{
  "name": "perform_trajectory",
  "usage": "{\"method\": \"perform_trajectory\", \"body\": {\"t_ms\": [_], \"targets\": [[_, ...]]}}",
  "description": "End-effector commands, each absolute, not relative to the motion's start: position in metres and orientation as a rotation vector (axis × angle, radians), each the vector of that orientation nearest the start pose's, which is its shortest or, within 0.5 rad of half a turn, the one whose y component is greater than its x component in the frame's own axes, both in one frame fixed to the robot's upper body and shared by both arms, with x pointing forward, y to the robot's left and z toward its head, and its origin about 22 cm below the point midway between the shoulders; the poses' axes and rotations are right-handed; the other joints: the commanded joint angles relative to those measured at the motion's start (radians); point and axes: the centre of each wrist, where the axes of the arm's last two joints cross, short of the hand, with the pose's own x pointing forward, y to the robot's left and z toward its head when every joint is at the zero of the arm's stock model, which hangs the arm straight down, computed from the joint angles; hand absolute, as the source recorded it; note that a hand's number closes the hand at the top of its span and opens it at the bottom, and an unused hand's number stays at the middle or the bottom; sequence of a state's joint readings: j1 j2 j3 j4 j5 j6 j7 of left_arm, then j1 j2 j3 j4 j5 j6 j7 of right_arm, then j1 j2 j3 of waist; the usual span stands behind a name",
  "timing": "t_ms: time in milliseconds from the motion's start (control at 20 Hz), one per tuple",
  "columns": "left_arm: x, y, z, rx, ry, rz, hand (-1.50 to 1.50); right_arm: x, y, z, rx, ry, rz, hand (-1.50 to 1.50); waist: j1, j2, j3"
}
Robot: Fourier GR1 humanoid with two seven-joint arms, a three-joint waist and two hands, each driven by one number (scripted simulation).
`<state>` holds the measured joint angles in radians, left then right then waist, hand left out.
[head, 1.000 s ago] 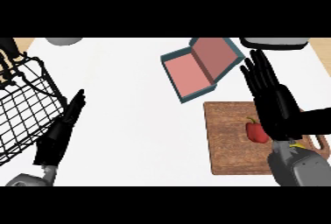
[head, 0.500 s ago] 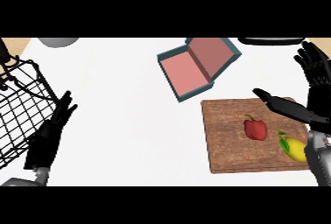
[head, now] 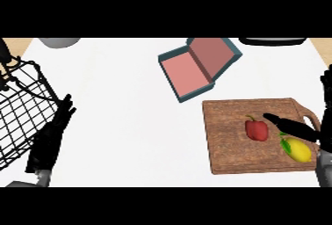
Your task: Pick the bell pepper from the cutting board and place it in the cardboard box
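Note:
The red bell pepper (head: 257, 129) lies on the wooden cutting board (head: 227, 145) at the right. My right hand (head: 296, 128) is open at the view's right edge. Its thumb reaches over the board and ends just right of the pepper, without touching it; its fingers point up along the edge. The cardboard box (head: 194, 72), teal outside and pink inside, lies open behind the board, its lid tilted back. My left hand (head: 50, 138) rests open at the lower left, holding nothing.
A yellow fruit with a green stem (head: 298, 150) lies on the board right of the pepper, under my right thumb. A black wire basket (head: 19, 110) fills the left edge. A grey bowl (head: 59, 41) and a dark object (head: 272, 41) stand at the back.
My right hand, which partly covered the yellow fruit a second ago, has drawn off to the right, and the fruit now shows clearly. The pepper has stayed on the board.

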<state>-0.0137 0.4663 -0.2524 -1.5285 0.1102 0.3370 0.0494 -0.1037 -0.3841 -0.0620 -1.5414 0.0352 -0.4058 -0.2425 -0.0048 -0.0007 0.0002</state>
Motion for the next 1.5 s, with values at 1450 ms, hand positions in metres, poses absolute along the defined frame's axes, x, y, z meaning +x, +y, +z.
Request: {"method": "perform_trajectory", "body": {"t_ms": [1450], "targets": [[0.244, 0.304, 0.014, 0.393, -1.441, -0.201, 0.00, 0.227, -0.250, 0.091, -0.809, -0.987, 0.872, -1.50, 0.003, 0.000, 0.000]]}}
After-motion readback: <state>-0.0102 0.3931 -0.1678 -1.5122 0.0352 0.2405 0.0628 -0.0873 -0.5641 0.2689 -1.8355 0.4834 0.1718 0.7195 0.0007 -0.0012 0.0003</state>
